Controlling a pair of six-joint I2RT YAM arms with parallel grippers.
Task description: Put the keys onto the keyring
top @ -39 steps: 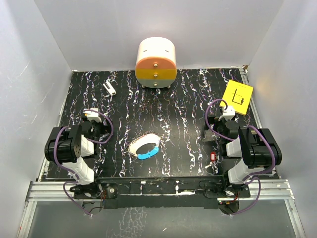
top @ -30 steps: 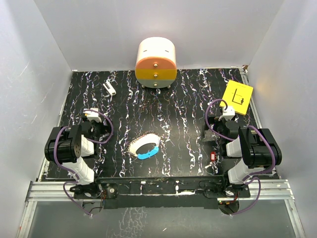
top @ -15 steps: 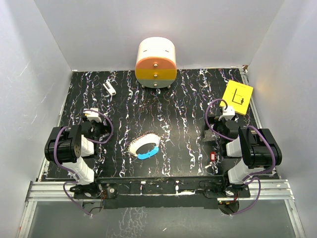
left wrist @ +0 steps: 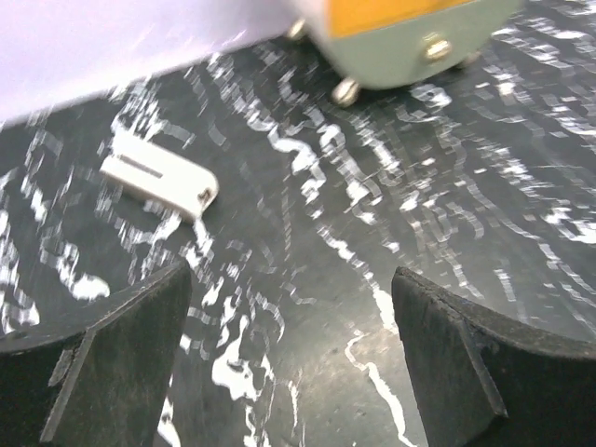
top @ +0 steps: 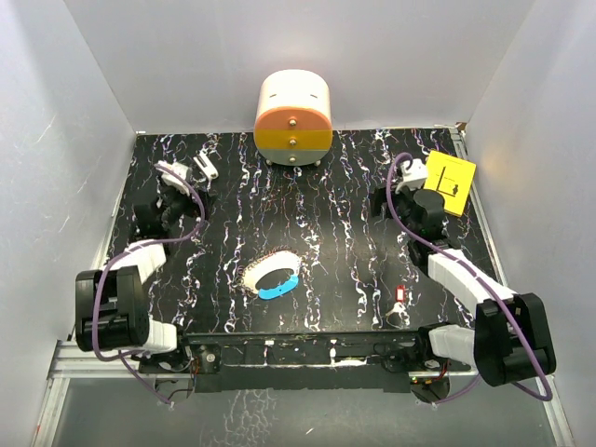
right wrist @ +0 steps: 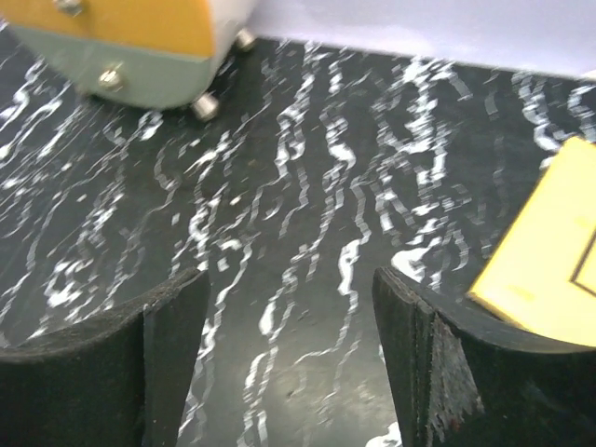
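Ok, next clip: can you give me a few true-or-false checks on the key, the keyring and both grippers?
1. The red key lies apart from the keyring. True.
2. The left gripper holds the keyring. False: it is open and empty, near the white clip.
3. The yellow card lies at the far right. True.
4. The right gripper is shut on the red key. False: it is open, with nothing between its fingers.

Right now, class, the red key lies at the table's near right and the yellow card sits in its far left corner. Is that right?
No. The yellow card sits in the far right corner of the table, as the top external view shows. The red key does lie at the near right.
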